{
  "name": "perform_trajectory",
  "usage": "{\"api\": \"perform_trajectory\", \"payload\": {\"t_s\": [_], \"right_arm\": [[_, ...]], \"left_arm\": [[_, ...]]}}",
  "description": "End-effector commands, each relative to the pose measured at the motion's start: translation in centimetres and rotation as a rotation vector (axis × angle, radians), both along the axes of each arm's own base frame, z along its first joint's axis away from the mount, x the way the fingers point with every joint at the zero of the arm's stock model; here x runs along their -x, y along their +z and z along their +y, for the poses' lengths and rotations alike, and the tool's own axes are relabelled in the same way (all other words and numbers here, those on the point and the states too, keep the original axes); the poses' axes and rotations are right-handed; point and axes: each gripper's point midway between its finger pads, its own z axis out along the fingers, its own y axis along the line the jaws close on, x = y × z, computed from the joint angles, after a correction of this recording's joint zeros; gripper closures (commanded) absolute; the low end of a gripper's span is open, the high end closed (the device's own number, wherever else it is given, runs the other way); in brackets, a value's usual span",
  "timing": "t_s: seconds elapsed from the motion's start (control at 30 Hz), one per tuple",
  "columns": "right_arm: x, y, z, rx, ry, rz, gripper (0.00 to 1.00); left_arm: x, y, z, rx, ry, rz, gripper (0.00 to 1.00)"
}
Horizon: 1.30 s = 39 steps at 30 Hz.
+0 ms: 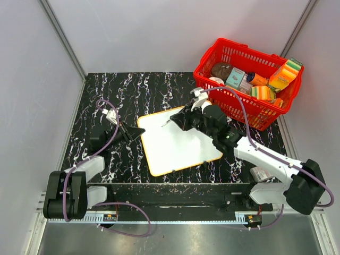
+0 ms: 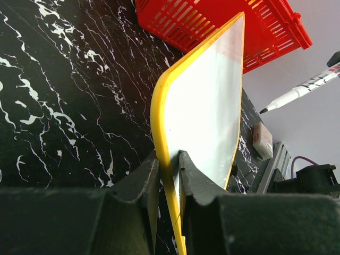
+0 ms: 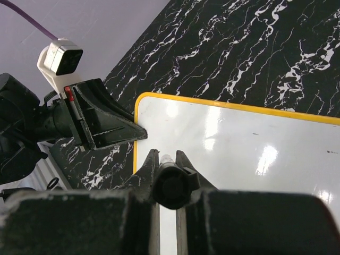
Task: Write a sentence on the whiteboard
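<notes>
Inspecting the scene, we find the whiteboard (image 1: 178,143) held up near the middle of the dark marbled surface (image 1: 133,90). Its far right corner sits close to the red basket (image 1: 255,110). The left fingers (image 2: 141,178) are clamped on the board's left edge, one above and one below the yellow rim. That edge is raised off the surface. The right fingers (image 3: 146,172) are closed on a marker (image 2: 300,91), whose tip hangs over the board's far left corner. The tip does not touch the board. No writing shows on the board.

We judge the board to be thin, stiff and light, with a glossy, slippery face. It would likely slide or swing under pen pressure unless held. The rim is the proper place to take hold, at an edge well away from the writing area, and the present hold meets that. A single hold may let the board pivot, so strokes call for light pressure.
</notes>
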Motion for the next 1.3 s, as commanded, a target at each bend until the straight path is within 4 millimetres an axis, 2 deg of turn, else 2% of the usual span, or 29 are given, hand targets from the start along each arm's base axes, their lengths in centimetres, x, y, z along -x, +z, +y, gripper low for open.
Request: {"api": "perform_trajectory", "payload": {"t_s": [0.0, 0.17, 0.33, 0.53, 0.67, 0.87, 1.2, 1.27], "right_arm": [[-0.8, 2.8, 0.9, 0.005, -0.077, -0.145, 1.0], [-0.8, 1.9, 2.3, 0.042, -0.104, -0.2, 1.0], [0.2, 2.6, 3.9, 0.032, -0.112, -0.281, 1.0], [0.4, 3.4, 4.8, 0.012, -0.118, -0.313, 1.0], [0.3, 2.5, 5.8, 0.034, -0.1, -0.3, 1.0], [0.2, 2.2, 6.6, 0.027, -0.087, -0.302, 1.0], [0.2, 3.0, 6.9, -0.015, -0.084, -0.302, 1.0], [0.0, 2.6, 7.2, -0.009, -0.085, -0.295, 1.0]], "left_arm": [[1.1, -0.5, -0.2, -0.044, -0.038, -0.066, 1.0], [2.1, -0.7, -0.2, -0.04, -0.042, -0.071, 1.0], [2.5, -0.8, -0.1, -0.043, -0.033, -0.077, 1.0], [2.5, -0.8, -0.1, -0.042, -0.032, -0.08, 1.0], [2.6, -0.9, -0.2, -0.04, -0.042, -0.078, 1.0], [2.5, -0.8, -0.1, -0.044, -0.035, -0.084, 1.0], [2.5, -0.8, -0.2, -0.043, -0.038, -0.082, 1.0], [2.5, -0.9, -0.2, -0.043, -0.038, -0.079, 1.0]]}}
